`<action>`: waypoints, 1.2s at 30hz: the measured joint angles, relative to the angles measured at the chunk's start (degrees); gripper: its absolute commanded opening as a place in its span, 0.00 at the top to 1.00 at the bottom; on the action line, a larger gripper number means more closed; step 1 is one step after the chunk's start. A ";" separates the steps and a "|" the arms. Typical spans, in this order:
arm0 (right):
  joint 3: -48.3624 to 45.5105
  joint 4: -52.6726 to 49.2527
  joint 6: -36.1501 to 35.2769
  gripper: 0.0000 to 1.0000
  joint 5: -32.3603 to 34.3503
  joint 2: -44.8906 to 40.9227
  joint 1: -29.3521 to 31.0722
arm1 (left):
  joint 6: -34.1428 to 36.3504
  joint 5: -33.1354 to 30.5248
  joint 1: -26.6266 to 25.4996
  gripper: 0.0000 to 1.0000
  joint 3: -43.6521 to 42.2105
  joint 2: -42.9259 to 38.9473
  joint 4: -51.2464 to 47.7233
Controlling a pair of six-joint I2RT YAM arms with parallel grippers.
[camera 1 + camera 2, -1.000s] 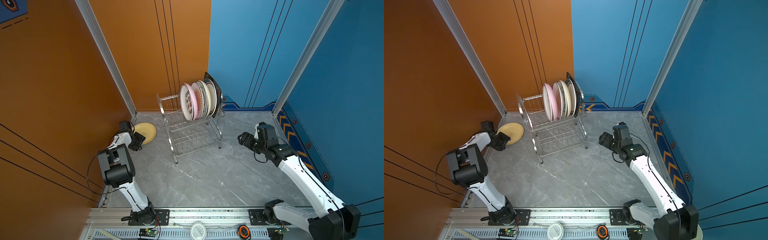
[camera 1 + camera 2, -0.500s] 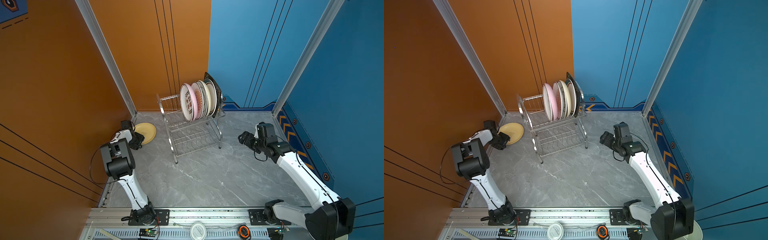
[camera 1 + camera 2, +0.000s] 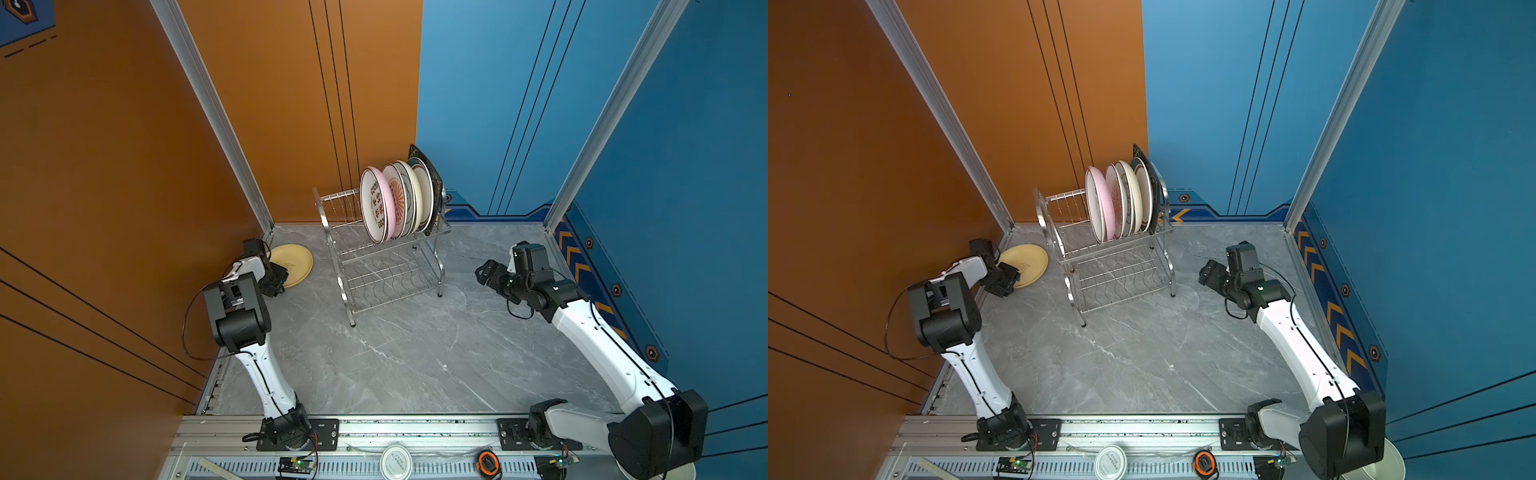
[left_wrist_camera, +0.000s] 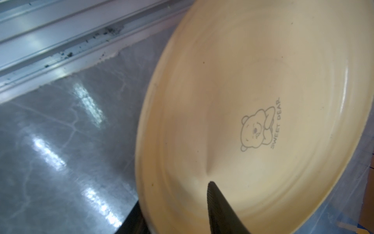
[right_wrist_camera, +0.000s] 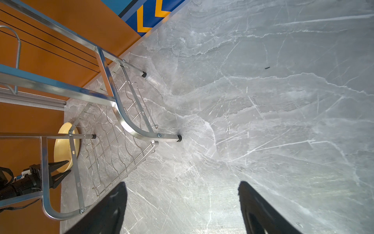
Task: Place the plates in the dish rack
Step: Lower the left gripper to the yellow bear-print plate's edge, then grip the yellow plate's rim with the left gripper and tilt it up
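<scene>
At the left of both top views, flat on the grey veined table (image 3: 415, 353) close to the orange wall: the yellow plate (image 3: 295, 262), round, shallow, face up, well apart from the dish rack. Up close in the left wrist view, a smooth cream-yellow glaze (image 4: 253, 91) with a raised rim, faint concentric rings and a small printed bear. Probably stiff, fairly heavy, brittle and slippery. Best taken by the rim, deep enough to bear on the sloped wall and not just the lip. At its near edge, the left gripper (image 3: 277, 280): 1 ribbed black finger (image 4: 220, 210) over the well, the other under the rim. Jaws astride the edge, still closing, not yet pinching.

At centre: the dish rack (image 3: 345, 291), shiny steel wire, 2 tiers, arched end frames, black-capped feet. On the upper tier, a row of plates (image 3: 376, 203) standing on edge, leaning together toward its right end, with a black square one (image 3: 434, 183) at the back. Free slots on that tier's left half; nothing on the wavy-wire lower shelf. Thin hard wire against hard glaze: likely to chip or skate if dropped in, so better lowered edge-first.

At the right: the right gripper (image 3: 484, 274), hovering above bare table beside the rack, jaws wide apart, holding nothing. Same in the right wrist view (image 5: 182, 210).
</scene>
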 measured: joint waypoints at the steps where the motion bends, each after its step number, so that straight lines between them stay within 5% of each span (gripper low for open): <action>1: 0.09 0.02 0.00 0.13 0.00 0.00 0.00 | -0.13 0.00 0.00 0.64 0.15 0.13 -0.04; 15: 0.46 0.37 0.20 0.13 0.20 0.00 0.50 | -2.05 0.09 0.66 1.00 0.59 0.46 3.45; 25: 0.55 0.37 0.24 0.13 0.20 0.00 1.55 | -0.37 0.26 2.01 1.00 -5.31 -5.53 2.95; 36: 0.55 0.39 0.39 0.12 -1.64 -0.02 4.42 | 5.49 2.73 5.46 1.00 -21.27 -27.50 -1.44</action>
